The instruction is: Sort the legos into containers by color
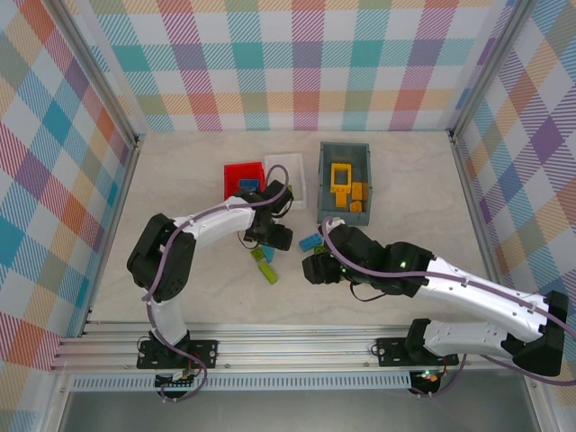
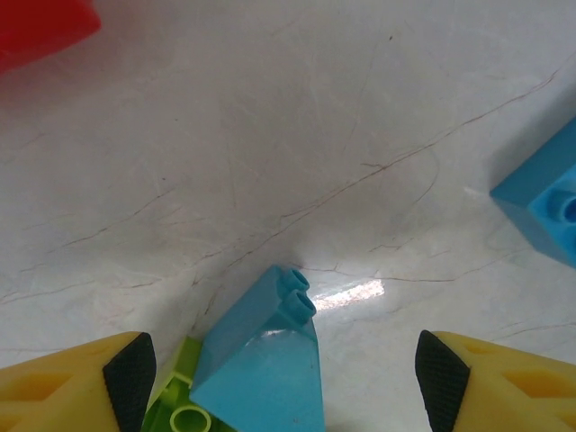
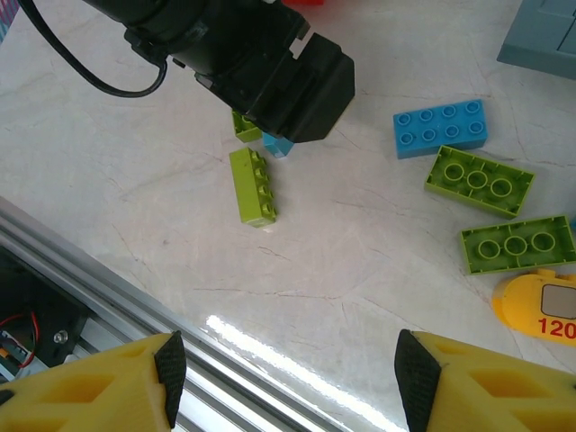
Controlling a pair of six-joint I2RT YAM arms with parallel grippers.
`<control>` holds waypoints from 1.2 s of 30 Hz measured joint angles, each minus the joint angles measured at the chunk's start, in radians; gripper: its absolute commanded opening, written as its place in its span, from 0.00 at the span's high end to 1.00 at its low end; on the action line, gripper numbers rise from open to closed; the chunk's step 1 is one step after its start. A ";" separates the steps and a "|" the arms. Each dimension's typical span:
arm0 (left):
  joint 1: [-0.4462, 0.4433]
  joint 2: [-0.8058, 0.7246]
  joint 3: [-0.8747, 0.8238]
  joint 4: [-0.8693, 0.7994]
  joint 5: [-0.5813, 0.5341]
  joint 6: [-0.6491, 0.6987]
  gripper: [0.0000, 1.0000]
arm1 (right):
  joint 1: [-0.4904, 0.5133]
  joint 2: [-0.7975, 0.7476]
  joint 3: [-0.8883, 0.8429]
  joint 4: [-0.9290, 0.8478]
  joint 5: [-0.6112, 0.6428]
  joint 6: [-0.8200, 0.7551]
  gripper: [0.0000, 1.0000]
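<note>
Wide open and gripping nothing: the left claw (image 2: pixel 283 382), low over the counter (image 2: pixel 297 135). Between its pads (image 2: pixel 128 378), touching neither and a little left of centre: a blue wedge (image 2: pixel 261 360), long axis running straight ahead from the wrist, square across the closing line, studs at the far end. Tucked against the wedge's left flank, just inside the left pad: a lime brick (image 2: pixel 180 412), likely caught in the same squeeze unless shifted clear first. Farther ahead and off to the right, well apart: a second blue brick (image 2: pixel 544 207). Farthest ahead, to the left: a corner of the red bin (image 2: pixel 36 27), by the overhead view already holding something blue, so the probable destination.

Also open and empty: the right claw (image 3: pixel 290 369), hanging over bare counter beside the rail (image 3: pixel 54 279). Ahead of it and slightly left: a long lime bar (image 3: pixel 254 184), axis pointing away from the claw; beyond that, the left claw itself, planted over the wedge. Ahead and to the right: a blue eight-stud brick (image 3: pixel 439 128), two lime plates (image 3: pixel 479 180), a yellow piece (image 3: pixel 538 310) at the edge. Far right: a corner of the grey bin (image 3: pixel 549 36).

Nearer arm for the wedge, by a clear margin: the left. Needed next, on this reading: a straight drop and a close across its width.
</note>
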 measured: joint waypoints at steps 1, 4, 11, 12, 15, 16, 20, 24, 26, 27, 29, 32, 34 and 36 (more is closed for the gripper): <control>0.004 0.005 0.000 0.001 0.009 0.006 0.21 | 0.000 0.000 0.000 0.000 0.002 0.003 0.35; 0.020 0.007 -0.016 0.021 0.045 0.018 0.19 | 0.000 0.003 -0.001 0.000 0.002 0.010 0.35; 0.024 -0.003 -0.132 0.084 0.099 -0.014 0.17 | 0.001 0.008 -0.005 0.000 0.002 0.017 0.35; 0.024 -0.016 -0.140 0.098 0.108 -0.029 0.17 | 0.001 0.010 -0.005 0.000 0.002 0.017 0.35; 0.024 -0.062 -0.175 0.121 0.126 -0.072 0.17 | 0.001 0.010 -0.005 0.000 0.002 0.017 0.35; 0.024 -0.076 -0.185 0.128 0.134 -0.088 0.17 | 0.001 0.010 -0.005 0.000 0.002 0.018 0.35; 0.019 -0.105 -0.196 0.137 0.140 -0.125 0.18 | 0.001 0.010 -0.011 0.002 0.002 0.021 0.35; 0.018 -0.104 -0.180 0.105 0.090 -0.145 0.19 | 0.001 0.010 -0.016 0.003 0.002 0.024 0.35; 0.019 -0.104 -0.174 0.101 0.072 -0.165 0.21 | 0.001 0.010 -0.021 0.006 0.002 0.024 0.36; 0.019 -0.104 -0.172 0.100 0.068 -0.175 0.22 | 0.001 0.010 -0.023 0.007 0.002 0.025 0.36; 0.019 -0.101 -0.168 0.101 0.061 -0.205 0.25 | 0.001 0.010 -0.026 0.007 0.003 0.025 0.36; 0.019 -0.082 -0.150 0.101 0.054 -0.256 0.27 | 0.001 0.010 -0.027 0.008 0.002 0.025 0.36; 0.019 -0.057 -0.126 0.101 0.054 -0.288 0.27 | 0.001 0.010 -0.028 0.008 0.002 0.025 0.36; 0.016 -0.032 -0.102 0.102 0.054 -0.323 0.27 | 0.001 0.010 -0.028 0.008 0.002 0.025 0.36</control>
